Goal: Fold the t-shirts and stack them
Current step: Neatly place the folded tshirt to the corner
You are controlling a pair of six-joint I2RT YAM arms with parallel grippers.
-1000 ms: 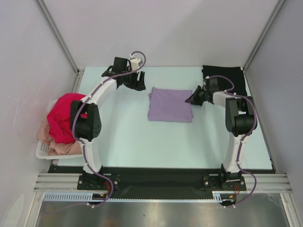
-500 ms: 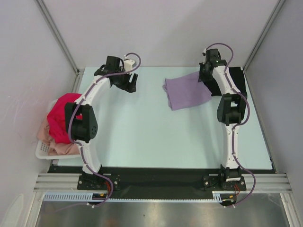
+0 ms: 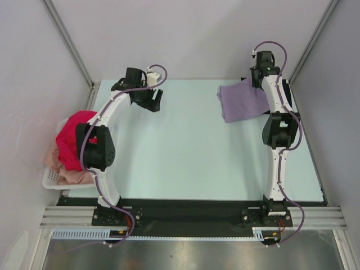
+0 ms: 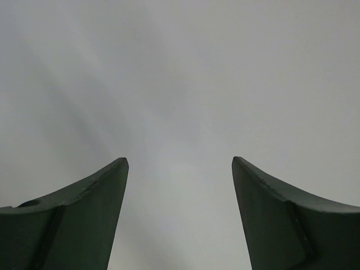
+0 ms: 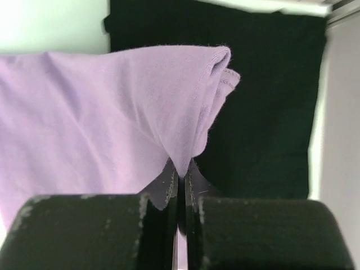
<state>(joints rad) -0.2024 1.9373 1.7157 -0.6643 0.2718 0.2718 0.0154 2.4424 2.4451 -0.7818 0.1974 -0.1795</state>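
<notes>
One lavender shirt, pinched in the right tool, seemingly overhangs the black shirt; left tool gapes empty.

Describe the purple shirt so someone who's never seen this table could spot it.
On the pale green table, look to the far right corner, where the right arm stretches out. The lavender t-shirt is there, pinched by the right end effector, beside a black t-shirt. It is the only purple cloth; the magenta shirt and the peach shirt sit in the white basket at left.
</notes>
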